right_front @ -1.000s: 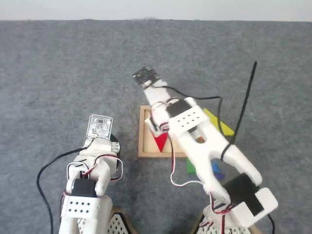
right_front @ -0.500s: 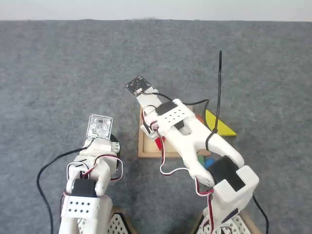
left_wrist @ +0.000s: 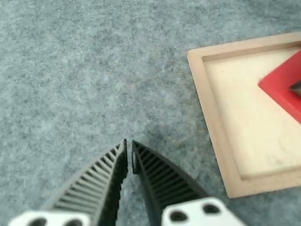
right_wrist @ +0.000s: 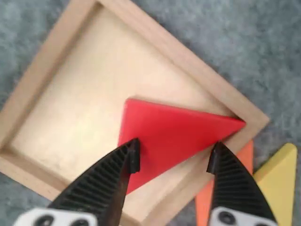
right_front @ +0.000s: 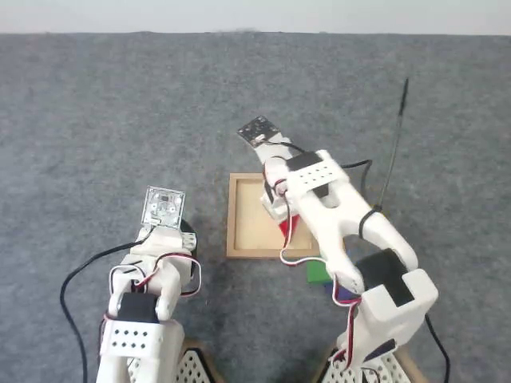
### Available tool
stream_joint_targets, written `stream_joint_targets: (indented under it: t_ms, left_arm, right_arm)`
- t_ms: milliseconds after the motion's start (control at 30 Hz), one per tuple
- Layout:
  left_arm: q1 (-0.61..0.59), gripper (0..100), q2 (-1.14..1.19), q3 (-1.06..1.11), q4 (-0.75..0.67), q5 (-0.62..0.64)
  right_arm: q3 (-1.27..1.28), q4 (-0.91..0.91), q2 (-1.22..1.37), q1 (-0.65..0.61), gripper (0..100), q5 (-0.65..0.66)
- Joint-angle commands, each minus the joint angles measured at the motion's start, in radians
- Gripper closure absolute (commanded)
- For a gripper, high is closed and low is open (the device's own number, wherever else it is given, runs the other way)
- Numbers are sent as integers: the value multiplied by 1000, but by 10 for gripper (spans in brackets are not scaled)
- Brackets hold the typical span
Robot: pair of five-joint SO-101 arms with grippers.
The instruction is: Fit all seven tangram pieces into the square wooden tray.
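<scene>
One grey, felt-like table (right_front: pixel 96 104) carried everything. Two white arms stood at its 6 o'clock edge: the right arm (right_front: pixel 351 239) stretched toward 11 o'clock over the tray, while the left arm (right_front: pixel 148 287) sat folded at about 8 o'clock from it.

The square wooden tray (right_front: pixel 233 215) lay flat near the table's middle, most of its pale floor bare. Inside it, toward its 4 o'clock corner, was the flat red triangular piece (right_wrist: pixel 174 127), one sharp tip reaching up against the rim. The right tool (right_wrist: pixel 174 157) had its jaws spread wide and set over that triangle, not grasping it.

Just outside the tray, beyond the corner where the red tip pointed, an orange piece (right_wrist: pixel 247 155) lay against the rim, and a yellow piece (right_wrist: pixel 277 179) lay just beside the orange one. A small green piece (right_front: pixel 318 274) sat on the table at 5 o'clock from the tray, close to its edge and partly under the right arm.

The left tool (left_wrist: pixel 129 143) hung over bare table near a tray corner, clenched on nothing, its ribbed fingers (left_wrist: pixel 155 169) all but touching at the tips.
</scene>
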Motion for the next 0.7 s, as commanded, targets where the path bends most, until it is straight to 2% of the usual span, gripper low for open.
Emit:
stream_joint_targets:
  t_ms: [0, 300, 533, 667]
  left_arm:
    - [-5, 985, -12, -8, 2, 8]
    - [-5, 985, -12, -8, 2, 8]
    - [-5, 985, -12, -8, 2, 8]
    - [-5, 985, -12, -8, 2, 8]
  right_arm:
    - [15, 68, 2, 94, 749, 63]
    - [15, 84, -45, 180, 749, 160]
    - [15, 186, -325, 170, 749, 161]
    - [20, 231, -458, 234, 747, 161]
